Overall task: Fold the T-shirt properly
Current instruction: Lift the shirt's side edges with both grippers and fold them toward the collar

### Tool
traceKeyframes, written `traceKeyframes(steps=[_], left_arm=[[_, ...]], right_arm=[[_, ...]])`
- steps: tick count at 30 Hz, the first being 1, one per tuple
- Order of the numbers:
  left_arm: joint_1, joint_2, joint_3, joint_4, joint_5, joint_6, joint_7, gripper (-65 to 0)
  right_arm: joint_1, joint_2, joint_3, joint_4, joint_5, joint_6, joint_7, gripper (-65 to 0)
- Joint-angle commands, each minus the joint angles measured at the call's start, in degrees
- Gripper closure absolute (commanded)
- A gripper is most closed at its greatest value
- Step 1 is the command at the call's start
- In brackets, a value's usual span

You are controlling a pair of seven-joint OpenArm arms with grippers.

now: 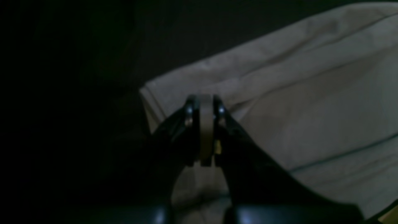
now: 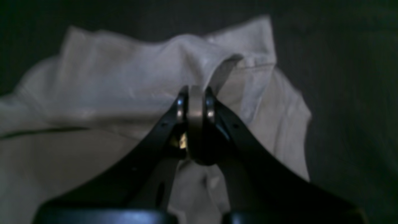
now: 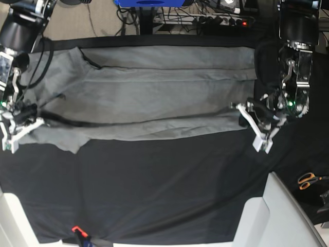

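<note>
No readable text, labels, brands, numbers or signs in any view.

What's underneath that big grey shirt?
The T-shirt lies on a black cloth sheet, which shows on all sides of it. Whatever is beneath the sheet is covered.

Both wrist views are dim and blurred, and the T-shirt [image 3: 154, 98] runs past their edges.
</note>
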Motion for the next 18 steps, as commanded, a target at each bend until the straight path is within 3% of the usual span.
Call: traceKeyframes(steps=[1, 4, 10, 18], left_arm=[[-0.2, -0.91, -0.41, 1.11, -0.31, -0.24, -0.8, 0.0], [1.47, -1.0, -0.58, 1.81, -0.31, -0.24, -0.89, 0.0], [5.6, -1.0, -7.17, 6.3, -0.14, -0.24, -0.72, 0.0], [7.44, -1.7, -7.35, 6.47, -0.14, -0.24, 0.78, 0.0]], right_arm=[[0.34, 0.89, 0.17, 1.88, 0.18, 0.08, 1.18, 0.0], [-1.16, 0.89, 0.17, 3.03, 0.18, 0.08, 0.91, 0.0], [-3.18, 0.89, 0.26, 3.38, 0.18, 0.08, 0.91, 0.0], [-5.2, -1.13, 2.9, 7.07, 0.18, 0.08, -0.32, 0.0]])
